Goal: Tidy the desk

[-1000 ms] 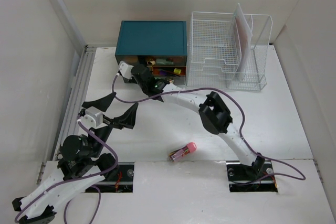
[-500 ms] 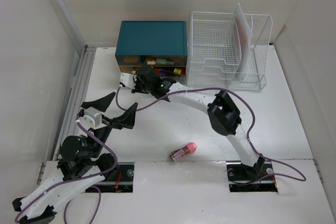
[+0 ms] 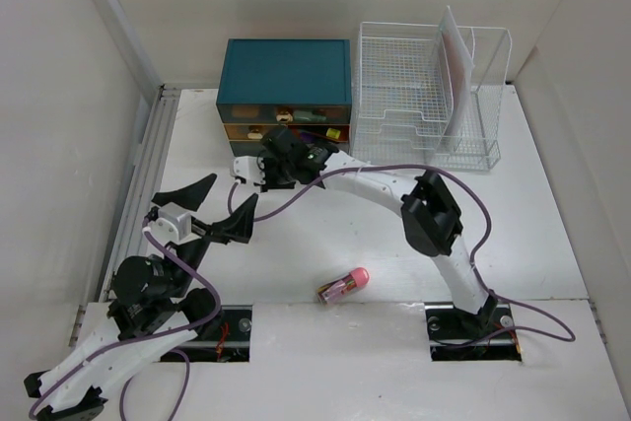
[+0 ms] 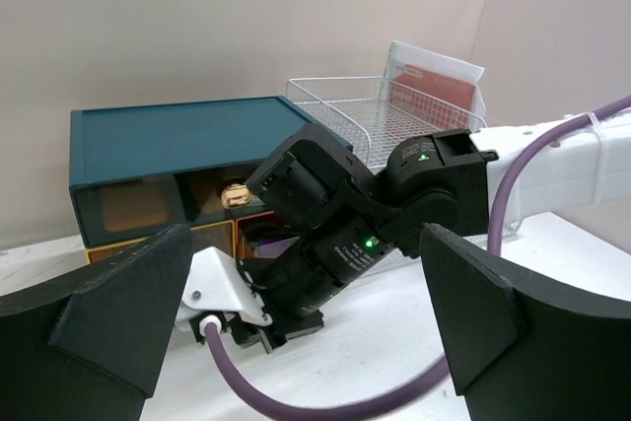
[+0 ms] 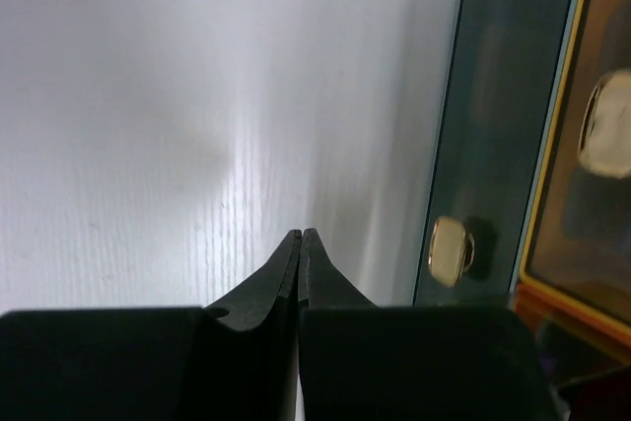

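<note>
- the desk spreads wide and white under both arms.
- the right gripper is closed, fingers pressed together on nothing, just in front of the teal drawer box at the tabletop's far edge.
- the left gripper is spread wide and empty, near the left edge.
- a small pink-tipped item lies by the near edge.
- a white wire rack stands towards the far right corner.

White desk carries teal drawer box, wire rack, pink-tipped object
</note>
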